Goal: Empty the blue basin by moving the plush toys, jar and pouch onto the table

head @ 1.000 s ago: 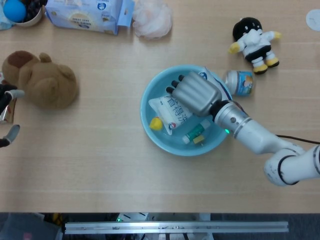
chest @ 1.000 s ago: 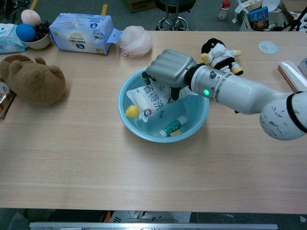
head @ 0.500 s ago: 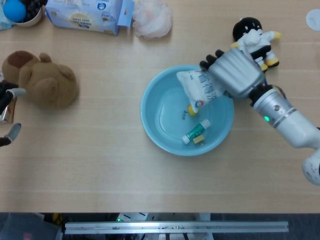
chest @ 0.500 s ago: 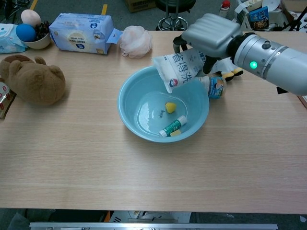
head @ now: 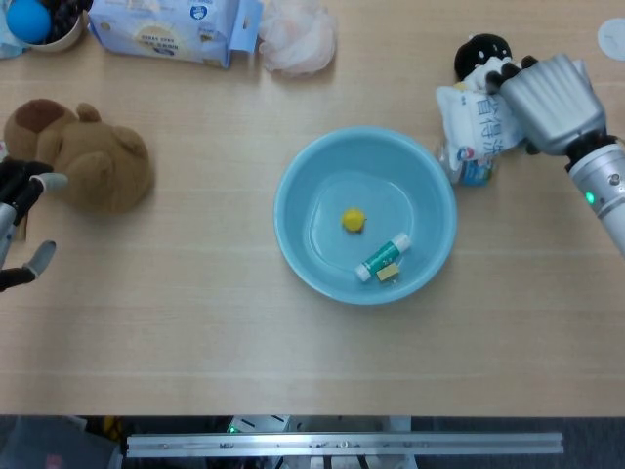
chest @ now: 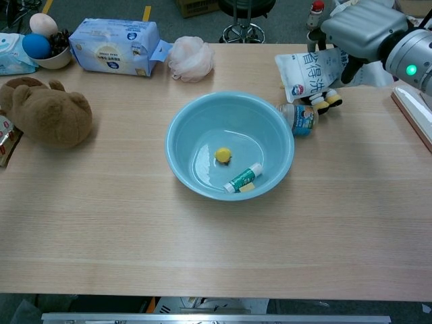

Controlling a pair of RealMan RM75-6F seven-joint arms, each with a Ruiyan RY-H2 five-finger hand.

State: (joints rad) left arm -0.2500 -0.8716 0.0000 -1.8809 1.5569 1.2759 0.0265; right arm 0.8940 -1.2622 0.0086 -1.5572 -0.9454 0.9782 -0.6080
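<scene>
desk (chest: 202, 236): pale wood-grain top spanning both views, its metal front rail showing at the bottom of the head view.
room: grey floor behind the desk's far edge in the chest view, with a chair base (chest: 244, 27) standing there.
blue basin (head: 293, 234): well to the left of the right hand, upright, holding a small yellow ball (head: 353, 220) and a green-and-white tube (head: 382, 258).
brown plush bear (head: 83, 156): just beside the left hand, far across the desk from the right hand.
right hand (head: 552, 90): raised at the desk's right side, fingers clamped on the pouch.
pouch (chest: 312, 71): white, hanging from the right hand, clear of the basin.
black-and-white plush toy (head: 481, 54): just behind the pouch, partly hidden.
jar (chest: 300, 117): on its side below the pouch, near the basin's rim.
left hand (head: 21, 220): at the left edge, fingers spread, holding nothing.
</scene>
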